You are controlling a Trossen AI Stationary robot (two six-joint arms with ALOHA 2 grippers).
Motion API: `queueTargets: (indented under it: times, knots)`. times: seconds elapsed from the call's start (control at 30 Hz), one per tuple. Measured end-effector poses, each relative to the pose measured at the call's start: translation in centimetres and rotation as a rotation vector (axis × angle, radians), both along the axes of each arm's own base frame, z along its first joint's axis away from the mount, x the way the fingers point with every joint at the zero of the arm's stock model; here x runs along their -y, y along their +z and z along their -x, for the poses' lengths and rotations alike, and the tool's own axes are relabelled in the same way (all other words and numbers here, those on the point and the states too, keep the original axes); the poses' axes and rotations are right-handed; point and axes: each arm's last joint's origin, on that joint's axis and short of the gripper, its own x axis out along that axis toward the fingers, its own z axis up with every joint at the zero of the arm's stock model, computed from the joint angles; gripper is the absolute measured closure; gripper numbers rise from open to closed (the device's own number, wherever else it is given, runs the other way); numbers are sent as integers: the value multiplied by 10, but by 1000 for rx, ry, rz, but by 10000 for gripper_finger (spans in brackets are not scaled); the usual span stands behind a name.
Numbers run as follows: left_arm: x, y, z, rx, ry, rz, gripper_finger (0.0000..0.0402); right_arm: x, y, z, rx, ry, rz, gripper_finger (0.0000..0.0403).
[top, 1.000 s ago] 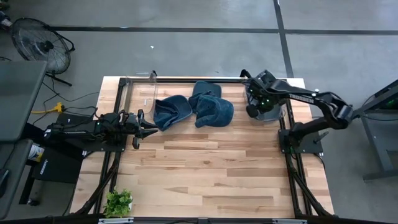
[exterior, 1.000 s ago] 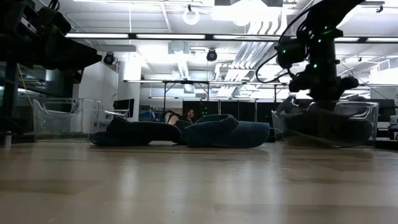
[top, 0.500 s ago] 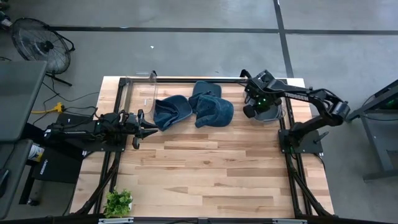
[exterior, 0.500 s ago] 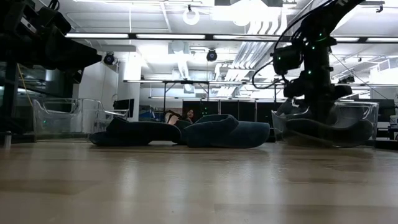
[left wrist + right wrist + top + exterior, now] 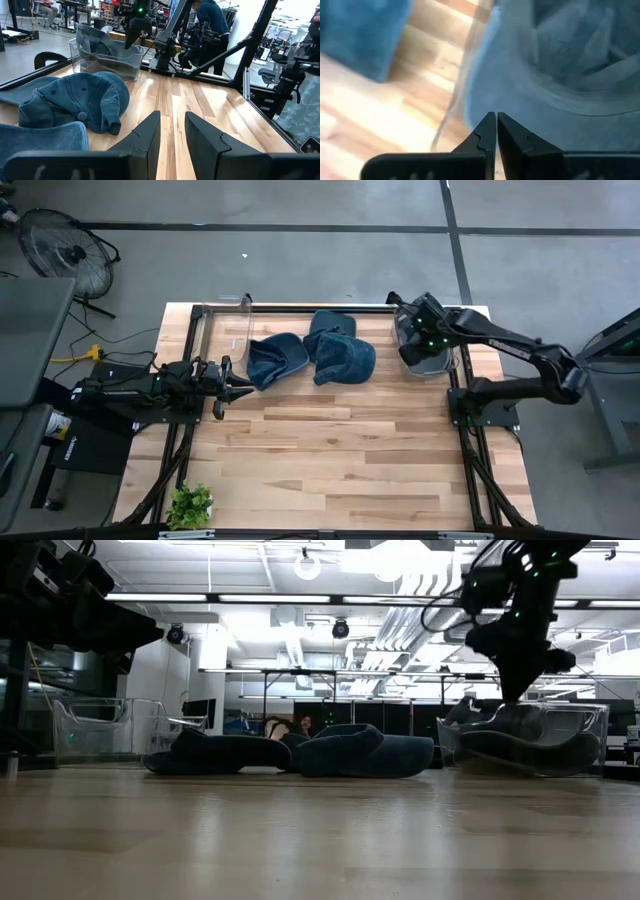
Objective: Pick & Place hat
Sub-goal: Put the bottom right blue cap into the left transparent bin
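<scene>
Two blue denim hats lie side by side on the far middle of the table, one (image 5: 275, 358) nearer my left arm, the other (image 5: 340, 352) to its right; both also show low on the wood (image 5: 215, 753) (image 5: 365, 752). A third, grey-blue hat (image 5: 545, 75) sits inside a clear bin (image 5: 520, 740) at the far right. My right gripper (image 5: 496, 131) hangs shut just above that bin (image 5: 520, 695), pointing down, touching nothing. My left gripper (image 5: 172, 130) waits open at the table's left (image 5: 222, 375), level, pointing at the nearer hat (image 5: 80, 97).
A second clear bin (image 5: 235, 320) stands at the far left corner. A black frame rail (image 5: 300, 308) runs along the far edge. A small green plant (image 5: 190, 505) sits at the near left corner. Bare wood (image 5: 340, 450) fills the near half.
My right gripper has risen out of the right bin, from down among the hat to just above the rim. The hat in the bin stays where it was. The two hats on the table have not moved.
</scene>
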Motion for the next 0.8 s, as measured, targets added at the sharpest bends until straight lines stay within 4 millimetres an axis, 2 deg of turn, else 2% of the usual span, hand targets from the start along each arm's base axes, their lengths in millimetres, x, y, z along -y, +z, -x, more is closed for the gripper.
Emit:
queueTargets:
  times: [0.17,0.43,0.63,0.8]
  knots:
    - [0,0,0,0,0,0,314,-12,12,-7,152,87,18,355]
    - [0,0,0,0,0,0,314,-24,23,-40,406,224,50,278]
    - [0,0,0,0,0,0,314,-36,21,-55,438,304,34,234]
    - [0,0,0,0,0,0,314,-43,13,-66,410,226,-11,208]
